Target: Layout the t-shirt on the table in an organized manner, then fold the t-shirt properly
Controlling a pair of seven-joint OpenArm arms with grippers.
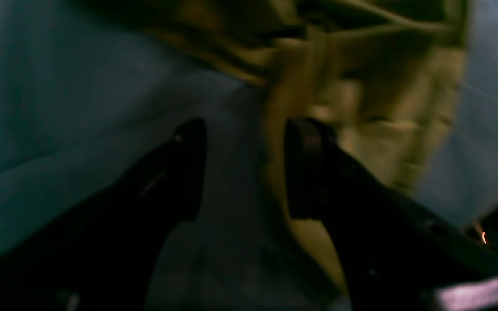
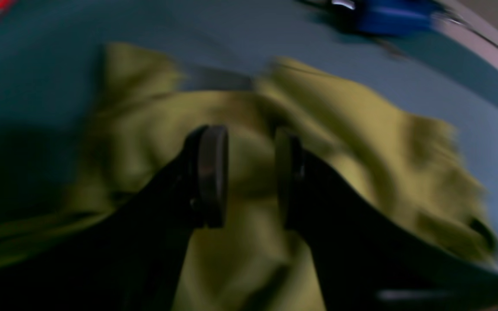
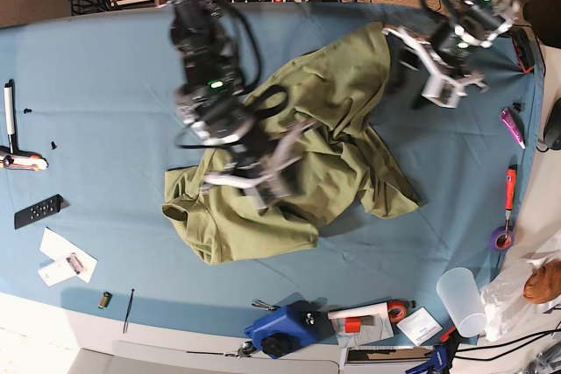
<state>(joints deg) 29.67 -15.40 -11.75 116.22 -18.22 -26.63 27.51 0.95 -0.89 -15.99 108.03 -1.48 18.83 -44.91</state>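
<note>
The olive-green t-shirt [image 3: 307, 155] lies crumpled in the middle of the blue-covered table [image 3: 105, 59], one part stretching toward the far right. My right gripper [image 3: 279, 164] hovers over the shirt's centre. In the right wrist view that gripper [image 2: 250, 172] is open, and only shirt fabric [image 2: 361, 129] shows below the gap. My left gripper [image 3: 396, 52] is at the shirt's far right corner. In the blurred left wrist view this gripper [image 1: 247, 170] is open over the blue cloth [image 1: 59, 108], and the shirt's edge [image 1: 383, 108] lies along its right finger.
A black remote [image 3: 38, 209], a marker [image 3: 9, 107] and papers [image 3: 61, 260] lie at the left. Along the near edge are a blue tool [image 3: 280, 332], a red tape roll [image 3: 399, 308] and a plastic cup [image 3: 460, 299]. An orange screwdriver [image 3: 510, 186] lies at the right.
</note>
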